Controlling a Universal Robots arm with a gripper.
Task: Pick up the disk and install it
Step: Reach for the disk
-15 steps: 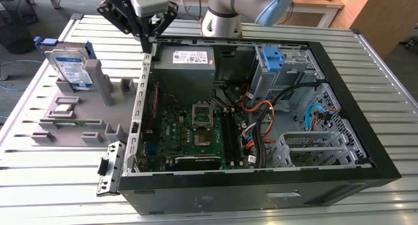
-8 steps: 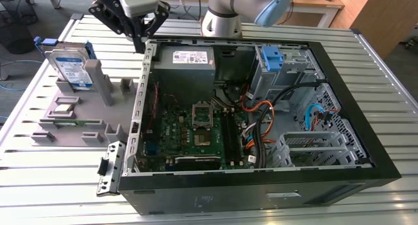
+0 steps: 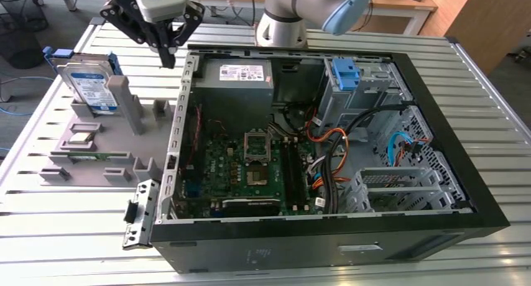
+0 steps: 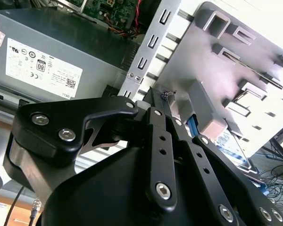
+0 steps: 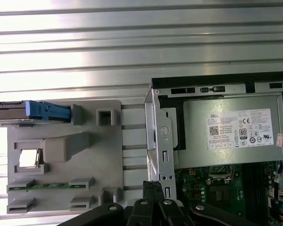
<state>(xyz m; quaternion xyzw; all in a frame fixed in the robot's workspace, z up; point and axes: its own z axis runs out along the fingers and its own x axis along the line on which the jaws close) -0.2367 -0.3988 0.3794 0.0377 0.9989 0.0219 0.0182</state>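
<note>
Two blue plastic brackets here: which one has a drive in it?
The blue bracket on the grey tray, outside the computer case, carries the disk. The lone bracket inside the case is empty.

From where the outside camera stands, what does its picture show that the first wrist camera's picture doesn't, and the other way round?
Exterior view's extras: the white-and-blue label face of the flat silver-metal disk, the pale robot arm, and the whole black computer case with a lone blue plastic bracket inside. First wrist view's extra: the disk's thin edge in its blue clip, seen from above. Shared: the black gripper, shut and apart from the disk, the grey holder plate, the grey power-supply box and the green circuit board.
</note>
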